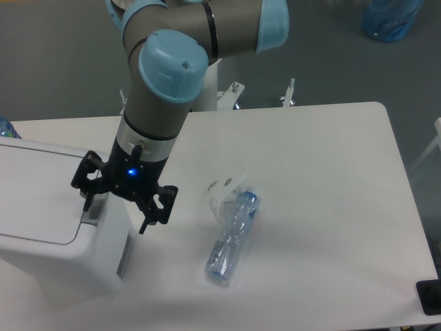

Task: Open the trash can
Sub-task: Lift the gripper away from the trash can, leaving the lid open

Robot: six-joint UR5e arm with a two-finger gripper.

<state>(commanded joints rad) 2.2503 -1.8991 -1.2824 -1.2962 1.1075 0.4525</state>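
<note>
The trash can (41, 227) is a large white boxy bin at the table's left edge, its flat white lid (38, 196) down. A grey push tab (94, 207) shows at the lid's right end and a grey strip (124, 257) on the side wall. My gripper (116, 215) points down over the bin's right end. It is open and empty, with one fingertip (86, 204) by the push tab and the other (144, 227) hanging past the bin's right side. I cannot tell whether the finger touches the tab.
A crushed clear plastic bottle (231, 238) with a blue cap end lies on the white table (324, 172) to the right of the gripper, a crumpled white label (224, 192) at its top. A black object (429, 297) sits at the table's front right corner. A blue jug (390, 18) stands on the floor behind.
</note>
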